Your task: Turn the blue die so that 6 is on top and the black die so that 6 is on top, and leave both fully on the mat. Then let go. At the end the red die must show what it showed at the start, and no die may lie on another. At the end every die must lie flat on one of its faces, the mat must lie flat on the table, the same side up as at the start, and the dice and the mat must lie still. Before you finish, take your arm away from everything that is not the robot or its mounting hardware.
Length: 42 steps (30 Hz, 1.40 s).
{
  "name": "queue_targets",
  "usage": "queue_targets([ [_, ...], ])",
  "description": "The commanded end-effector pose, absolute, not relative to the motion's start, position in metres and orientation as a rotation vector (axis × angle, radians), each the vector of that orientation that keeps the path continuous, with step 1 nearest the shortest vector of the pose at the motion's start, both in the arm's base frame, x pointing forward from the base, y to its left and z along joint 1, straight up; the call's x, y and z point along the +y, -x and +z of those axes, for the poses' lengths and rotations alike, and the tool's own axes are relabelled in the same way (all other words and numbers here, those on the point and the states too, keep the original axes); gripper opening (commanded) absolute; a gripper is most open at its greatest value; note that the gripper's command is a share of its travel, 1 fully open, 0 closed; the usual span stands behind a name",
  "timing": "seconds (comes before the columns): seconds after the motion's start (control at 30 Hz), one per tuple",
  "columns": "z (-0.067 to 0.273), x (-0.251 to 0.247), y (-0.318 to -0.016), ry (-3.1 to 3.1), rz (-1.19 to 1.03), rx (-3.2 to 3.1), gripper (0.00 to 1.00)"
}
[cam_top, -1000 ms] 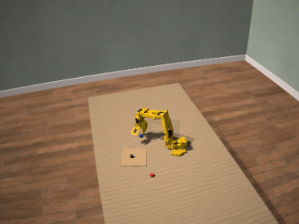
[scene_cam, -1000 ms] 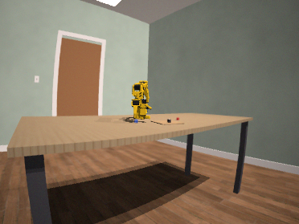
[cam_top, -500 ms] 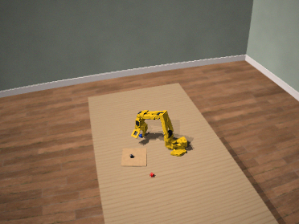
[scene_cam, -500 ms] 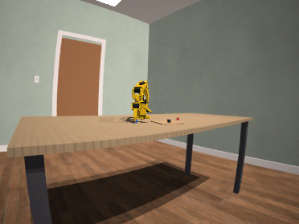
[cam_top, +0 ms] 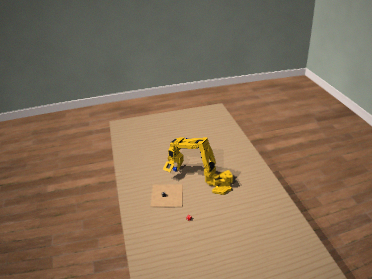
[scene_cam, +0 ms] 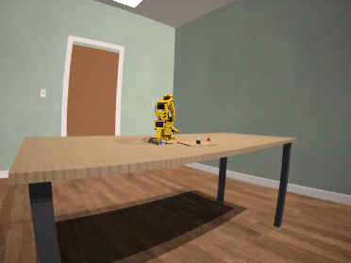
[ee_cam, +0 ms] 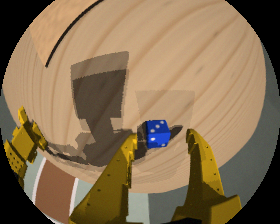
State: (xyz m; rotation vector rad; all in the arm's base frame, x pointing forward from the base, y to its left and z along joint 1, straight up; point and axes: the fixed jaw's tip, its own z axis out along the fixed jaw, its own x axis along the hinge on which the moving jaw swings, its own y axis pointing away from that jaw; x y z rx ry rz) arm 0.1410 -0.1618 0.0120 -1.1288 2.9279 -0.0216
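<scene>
From the top view I see my arm [cam_top: 202, 153] bent over near the centre of the frame, its gripper [cam_top: 170, 167] pointed down at the table [cam_top: 260, 221], with the blue die [cam_top: 175, 168] showing only as a small speck at the tips. Below it, left of centre, the mat [cam_top: 172, 199] lies flat with the black die [cam_top: 163, 194] on it, and the red die [cam_top: 189, 217] sits on the bare table just off the mat's lower right corner. Pips are too small to read there. The wrist view gives me what the others hide: the blue die [ee_cam: 155, 133] sits on the wood just beyond and between the two fingers, and I see no finger touching it. The claw is partly spread and grasps nothing. The exterior view shows the door [scene_cam: 91, 92] behind the arm.
</scene>
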Motion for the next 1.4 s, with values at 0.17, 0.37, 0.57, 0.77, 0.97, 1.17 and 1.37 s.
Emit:
queue_targets([
  [0.17, 0.0159, -0.1653, -0.1453, 1.139, -0.064, 2.911, 0.22],
  [0.37, 0.0159, -0.1664, -0.1463, 1.139, -0.064, 2.911, 0.19],
  [0.57, 0.016, -0.1684, -0.1481, 1.139, -0.064, 2.911, 0.15],
  [0.77, 0.016, -0.1702, -0.1498, 1.139, -0.064, 2.911, 0.1],
  [0.97, 0.016, -0.171, -0.1505, 1.139, -0.064, 2.911, 0.08],
  [1.17, 0.016, -0.1717, -0.1511, 1.139, -0.064, 2.911, 0.07],
  [1.37, 0.0159, -0.1718, -0.1512, 1.139, -0.064, 2.911, 0.07],
])
